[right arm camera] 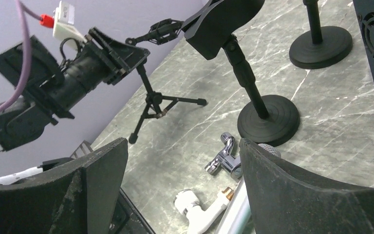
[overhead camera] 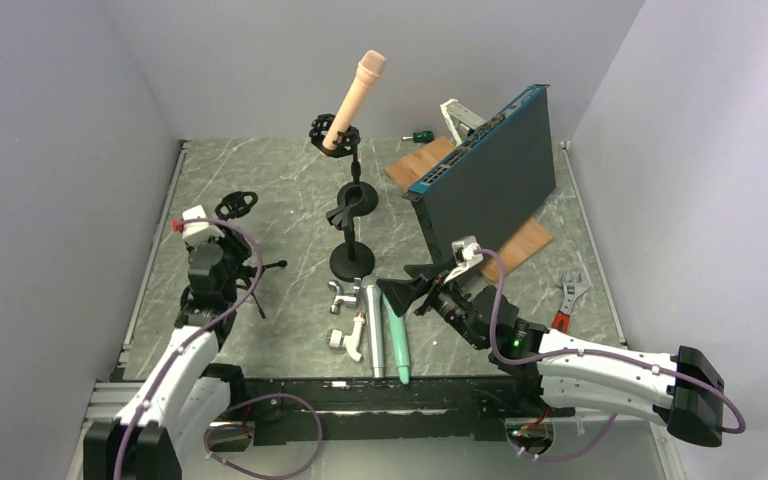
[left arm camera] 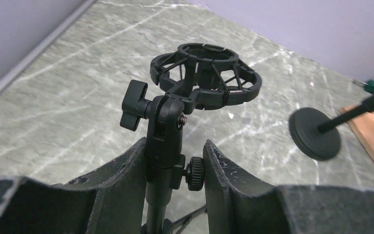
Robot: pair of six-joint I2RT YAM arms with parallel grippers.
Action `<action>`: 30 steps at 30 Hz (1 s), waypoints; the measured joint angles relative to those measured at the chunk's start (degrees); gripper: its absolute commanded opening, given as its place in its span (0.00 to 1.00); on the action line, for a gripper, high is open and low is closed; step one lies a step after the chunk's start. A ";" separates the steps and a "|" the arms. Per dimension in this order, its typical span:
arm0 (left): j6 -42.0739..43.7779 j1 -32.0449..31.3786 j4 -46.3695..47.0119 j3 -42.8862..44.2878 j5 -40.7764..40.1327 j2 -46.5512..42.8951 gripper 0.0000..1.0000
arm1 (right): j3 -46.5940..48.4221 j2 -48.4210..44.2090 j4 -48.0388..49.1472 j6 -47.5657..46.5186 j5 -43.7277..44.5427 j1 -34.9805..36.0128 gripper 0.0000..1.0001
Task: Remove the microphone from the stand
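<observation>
The microphone [overhead camera: 352, 100] sits tilted in the cradle [overhead camera: 320, 130] atop the tall stand [overhead camera: 357, 168], untouched, so the reach has not begun. Left of the stand, the left gripper [left arm camera: 176, 152] is pinched on a small tripod with an empty shock mount. In front of the stand, the right gripper [right arm camera: 182, 144] hangs with fingers wide apart, and I reckon it must rise to the microphone's body and close there

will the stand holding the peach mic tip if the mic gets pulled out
Probably top-heavy: the microphone sits high and tilted in a shock mount on a thin pole over a round base, so a sideways tug might tip it. Pulling along the mic's axis is likely safer; the mount may flex first.
</observation>
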 measured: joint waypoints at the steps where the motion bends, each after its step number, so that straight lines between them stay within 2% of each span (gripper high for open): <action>1: 1.18 0.20 1.49 0.87 -0.74 2.32 0.00 | -0.02 -0.02 -0.02 0.02 -0.04 -0.04 0.86; 4: 5.03 1.90 5.86 4.31 -1.40 9.05 0.00 | -0.13 -0.90 -0.52 0.24 -0.04 -0.13 0.86; 10: 8.63 10.49 14.10 12.79 1.07 20.63 0.00 | -0.96 -2.95 -0.96 0.24 0.07 -1.16 0.87; 18: 8.57 21.03 26.69 21.84 11.37 37.92 0.00 | -0.98 -3.04 -3.30 0.20 0.09 -2.82 0.87; 25: 8.61 23.93 30.93 22.99 18.82 48.17 0.00 | -0.98 -1.05 -3.41 0.22 0.00 -3.50 0.87; 30: 8.13 23.85 31.89 23.91 21.38 49.86 0.00 | -0.98 1.09 -3.39 0.26 -0.68 -3.96 0.87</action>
